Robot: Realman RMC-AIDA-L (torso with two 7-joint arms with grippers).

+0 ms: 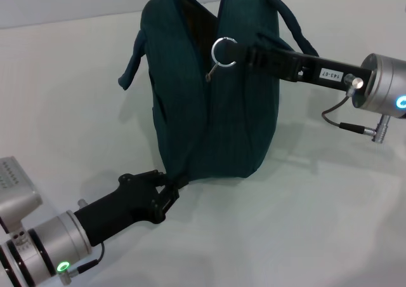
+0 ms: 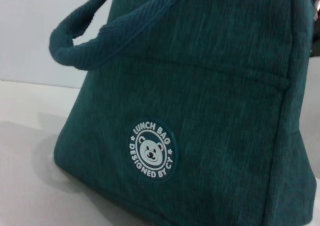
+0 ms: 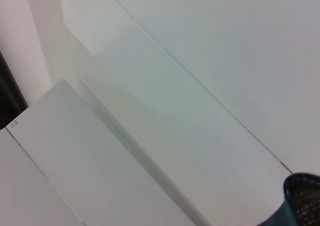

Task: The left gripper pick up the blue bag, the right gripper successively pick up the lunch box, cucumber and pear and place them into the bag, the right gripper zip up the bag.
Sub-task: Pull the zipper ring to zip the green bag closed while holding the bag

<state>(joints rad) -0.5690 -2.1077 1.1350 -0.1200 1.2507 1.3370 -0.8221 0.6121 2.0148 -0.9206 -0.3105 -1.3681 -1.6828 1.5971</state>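
Blue bag (image 1: 216,96) standing upright on white table (image 1: 304,223), mid-scene, seam with zipper running up the near end face and over the top; mouth near the top looks parted, dark gap visible up there. Right gripper (image 1: 233,52) reaching in from the right side, high on the bag, fingertips right at the metal ring pull (image 1: 222,51); looks pinched on the ring, but exact closure on it not resolvable, so treat as probable grasp only. Left gripper (image 1: 166,188) low at the bag's near bottom corner, fingers clamped on a fold of fabric there, anchoring the base. Key relation: zipper track runs roughly vertical then arcs over the top, pull sits high on that line, right arm alone near it, left arm at the opposite (lower) end of the same seam. Good geometry for tension: pull force away from the anchored corner. Lunch box, cucumber, pear nowhere in view, presumably inside; cannot confirm. Left wrist view: bag side with round white bear logo (image 2: 151,150) and loop handle (image 2: 80,36), close up. Right wrist view mostly bare surface, only a sliver of bag at the corner. Likely stage: zipping.
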